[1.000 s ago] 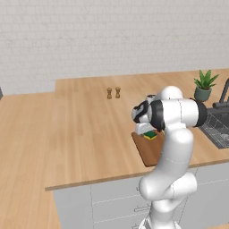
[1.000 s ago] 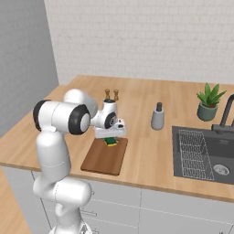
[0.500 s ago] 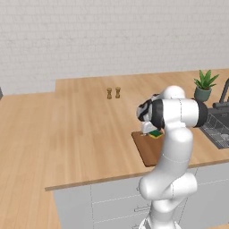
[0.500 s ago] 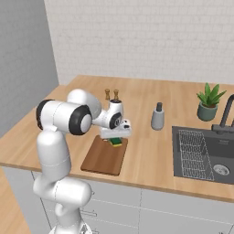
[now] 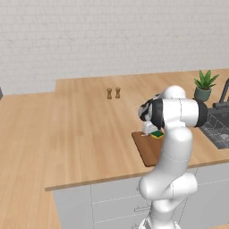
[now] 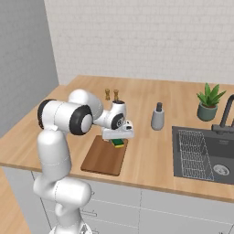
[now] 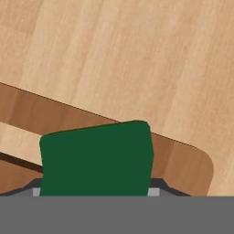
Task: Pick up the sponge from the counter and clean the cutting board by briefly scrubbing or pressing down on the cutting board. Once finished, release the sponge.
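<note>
My gripper (image 6: pixel 118 139) is shut on the sponge (image 6: pixel 119 143), a small dark green block with a yellow underside. It holds the sponge (image 5: pixel 157 134) low over the far right corner of the dark brown cutting board (image 6: pixel 103 157). I cannot tell whether the sponge touches the board. In the hand view the sponge's green top (image 7: pixel 96 160) sits between the fingertips, and the board's rounded corner (image 7: pixel 187 160) lies under it on the light-wood counter (image 7: pixel 137 55). From the left base view the arm hides much of the cutting board (image 5: pixel 144 150).
Two small shakers (image 6: pixel 111 94) stand at the back of the counter (image 5: pixel 80 134). A grey soap dispenser (image 6: pixel 157 117), a potted plant (image 6: pixel 209 101) and a sink (image 6: pixel 205 153) with a dark faucet (image 6: pixel 226 114) lie to the right.
The gripper has carried the sponge a little to the right and slightly down, toward the board's far right corner. The board has stayed in place.
</note>
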Robot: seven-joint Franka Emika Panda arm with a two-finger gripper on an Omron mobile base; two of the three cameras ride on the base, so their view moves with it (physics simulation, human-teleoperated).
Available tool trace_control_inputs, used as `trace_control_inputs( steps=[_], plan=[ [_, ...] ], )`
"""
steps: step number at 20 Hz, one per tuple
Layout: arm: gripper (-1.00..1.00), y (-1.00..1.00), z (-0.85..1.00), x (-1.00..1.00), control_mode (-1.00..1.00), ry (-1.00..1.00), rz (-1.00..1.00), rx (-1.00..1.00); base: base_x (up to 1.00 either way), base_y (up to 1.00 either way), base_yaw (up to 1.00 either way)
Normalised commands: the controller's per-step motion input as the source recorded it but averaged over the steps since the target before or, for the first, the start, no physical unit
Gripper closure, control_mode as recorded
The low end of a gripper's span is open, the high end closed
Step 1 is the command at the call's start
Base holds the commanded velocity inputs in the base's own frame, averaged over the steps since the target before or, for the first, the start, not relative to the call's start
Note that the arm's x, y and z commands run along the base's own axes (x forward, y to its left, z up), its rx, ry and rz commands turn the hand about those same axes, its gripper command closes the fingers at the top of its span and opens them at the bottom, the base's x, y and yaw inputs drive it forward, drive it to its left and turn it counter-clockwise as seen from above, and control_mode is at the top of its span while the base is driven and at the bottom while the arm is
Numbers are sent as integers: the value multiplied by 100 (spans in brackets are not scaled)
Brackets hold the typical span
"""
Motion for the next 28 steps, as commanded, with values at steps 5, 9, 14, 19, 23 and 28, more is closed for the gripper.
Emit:
trace_control_inputs(
  steps=[5,9,14,19,23,28],
  plan=[
    [100,-36,-82,-100,-100,0,-2,0,0,0,0],
    [100,-13,-100,-100,-100,0,-4,2,0,0,0],
    [100,-5,-100,-100,-100,0,-5,16,0,0,0],
    [100,-7,-73,-97,-100,-8,-6,24,0,0,0],
    [100,0,-75,-99,-100,0,-3,17,0,0,0],
    [100,9,-46,-62,-100,0,0,4,0,0,0]
  ],
)
